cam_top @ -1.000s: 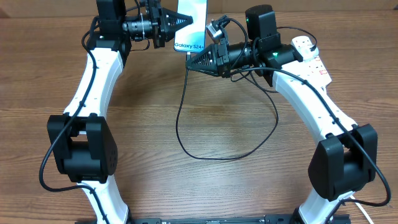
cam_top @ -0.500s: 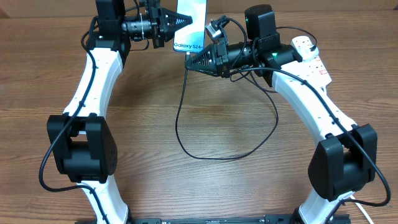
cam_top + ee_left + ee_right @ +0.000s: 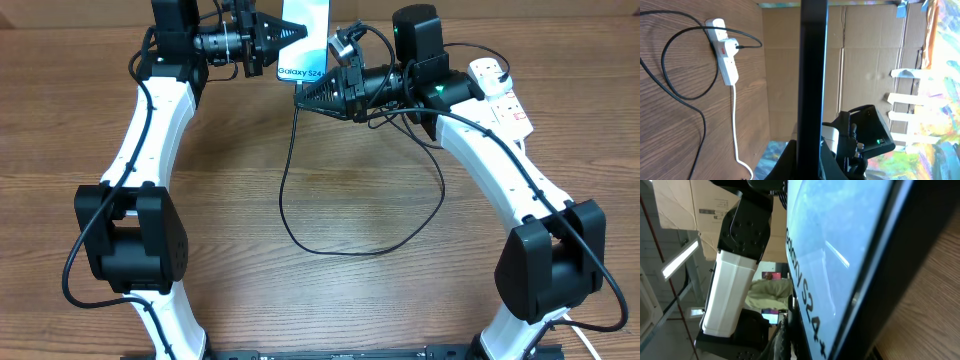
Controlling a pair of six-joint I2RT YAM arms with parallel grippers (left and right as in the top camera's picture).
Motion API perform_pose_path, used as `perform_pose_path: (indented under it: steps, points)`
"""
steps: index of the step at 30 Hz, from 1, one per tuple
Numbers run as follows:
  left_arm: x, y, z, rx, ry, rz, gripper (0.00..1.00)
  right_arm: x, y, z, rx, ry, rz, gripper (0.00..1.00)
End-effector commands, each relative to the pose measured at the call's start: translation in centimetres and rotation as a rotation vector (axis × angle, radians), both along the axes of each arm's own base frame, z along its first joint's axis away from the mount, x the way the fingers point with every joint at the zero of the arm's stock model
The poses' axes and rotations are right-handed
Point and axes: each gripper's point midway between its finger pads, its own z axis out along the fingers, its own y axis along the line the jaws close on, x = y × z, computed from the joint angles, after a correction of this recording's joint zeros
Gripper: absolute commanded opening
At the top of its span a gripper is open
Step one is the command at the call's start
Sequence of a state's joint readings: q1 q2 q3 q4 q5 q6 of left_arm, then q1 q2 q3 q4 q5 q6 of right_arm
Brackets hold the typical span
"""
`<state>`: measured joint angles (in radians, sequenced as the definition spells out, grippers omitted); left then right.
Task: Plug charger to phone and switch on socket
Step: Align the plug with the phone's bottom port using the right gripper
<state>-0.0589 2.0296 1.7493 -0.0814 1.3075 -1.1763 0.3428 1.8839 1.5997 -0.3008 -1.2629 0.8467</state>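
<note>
Top centre: left gripper (image 3: 287, 33) clamped on phone (image 3: 312, 40). Right gripper (image 3: 298, 98) closed, pinching charger (image 3: 284, 190) tip right at phone's lower end, can't tell if seated. Socket (image 3: 505, 97) upper right, switch probably still to do.

Overhead: fixed above table (image 3: 330, 300), looked straight down, far enough to take in whole workspace. Left wrist: hard against phone (image 3: 812, 75) edge, faced along tabletop toward socket (image 3: 725, 50) and cardboard wall (image 3: 860, 50). Right wrist: nearly touching phone screen, which filled about a quarter of frame. All three shared phone; overhead and left wrist shared socket.
</note>
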Motion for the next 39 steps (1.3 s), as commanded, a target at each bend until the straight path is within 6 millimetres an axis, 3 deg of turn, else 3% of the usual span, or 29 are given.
perform_pose_path:
  steps: [1,39]
  points:
    - [-1.4,-0.5,1.8,-0.031,-0.03,-0.084,0.05,1.0,-0.4,0.9,-0.027,-0.026,-0.074,0.04]
    - [-1.7,-0.5,1.9,-0.039,-0.02,-0.1,0.04,1.4,-1.6,0.9,-0.019,-0.039,-0.079,0.04]
